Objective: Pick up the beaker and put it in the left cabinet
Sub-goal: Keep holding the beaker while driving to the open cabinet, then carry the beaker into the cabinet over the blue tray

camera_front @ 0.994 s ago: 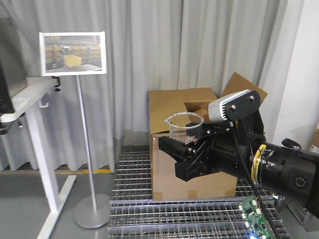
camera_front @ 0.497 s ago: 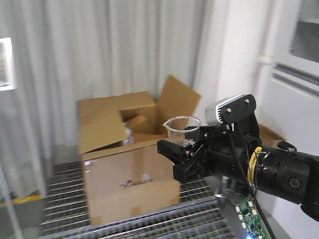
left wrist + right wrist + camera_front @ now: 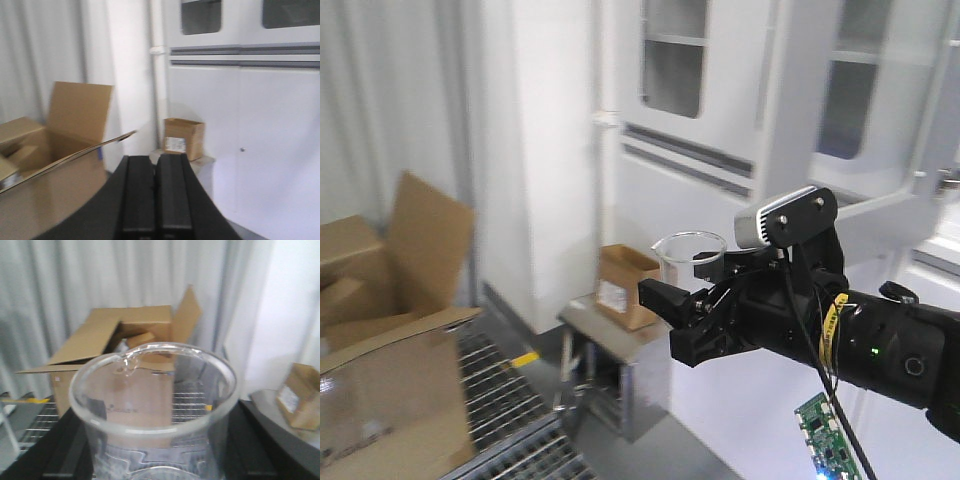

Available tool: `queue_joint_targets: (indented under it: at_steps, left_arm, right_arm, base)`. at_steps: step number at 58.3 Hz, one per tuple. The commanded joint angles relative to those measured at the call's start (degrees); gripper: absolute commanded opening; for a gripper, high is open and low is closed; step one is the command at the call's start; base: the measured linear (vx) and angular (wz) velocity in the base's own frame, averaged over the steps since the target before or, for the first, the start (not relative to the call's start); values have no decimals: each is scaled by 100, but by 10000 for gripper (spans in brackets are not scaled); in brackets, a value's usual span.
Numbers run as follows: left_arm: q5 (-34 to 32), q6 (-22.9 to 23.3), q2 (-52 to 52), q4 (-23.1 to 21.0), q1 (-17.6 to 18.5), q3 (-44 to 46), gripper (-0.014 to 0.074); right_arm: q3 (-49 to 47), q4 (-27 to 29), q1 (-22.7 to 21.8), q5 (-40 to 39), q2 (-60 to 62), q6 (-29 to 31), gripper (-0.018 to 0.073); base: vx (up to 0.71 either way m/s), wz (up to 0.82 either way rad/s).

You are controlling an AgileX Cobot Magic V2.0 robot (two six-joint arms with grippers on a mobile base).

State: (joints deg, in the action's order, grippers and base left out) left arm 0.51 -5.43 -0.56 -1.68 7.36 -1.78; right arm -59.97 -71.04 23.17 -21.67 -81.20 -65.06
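- Right hand (image 3: pixel 682 300) has its black fingers closed around the lower body of the beaker (image 3: pixel 690 255) and holds it upright in mid-air.
- Left hand (image 3: pixel 152 190) has its two fingers pressed flat together with nothing between them.
- Behind stand white wall units (image 3: pixel 720 120) with dark windows and grey stripes. A small cardboard box (image 3: pixel 623 285) rests on a low grey counter (image 3: pixel 645 385).
- A large open carton (image 3: pixel 380 330) sits at the left edge on metal floor grating (image 3: pixel 510 400), with pale curtains (image 3: pixel 380 100) behind it.
- Half a second ago the carton and curtains filled the middle of the view. They have slid leftwards, and the units, small box and counter now show more fully. The beaker sits in the hand as before.
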Motion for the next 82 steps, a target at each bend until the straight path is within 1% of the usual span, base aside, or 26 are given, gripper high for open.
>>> queue_joint_targets:
  at_steps: [1, 52, 67, 82]
  left_arm:
    - [-478, 19, -111, -42, 6, -93, 1]
    - [-478, 19, -111, -42, 6, -93, 1]
    - [-478, 19, -111, -42, 6, -93, 1]
    - [-478, 19, -111, -42, 6, -93, 1]
  right_arm:
    - [-189, 136, -20, -165, 196, 20, 134]
    - [-189, 136, -20, -165, 196, 20, 134]
    - [-189, 136, -20, -165, 196, 20, 134]
    - [-189, 136, -20, -165, 196, 20, 134]
  base:
    - [17, -67]
    - [18, -65]
    - [18, -46]
    - [19, -27]
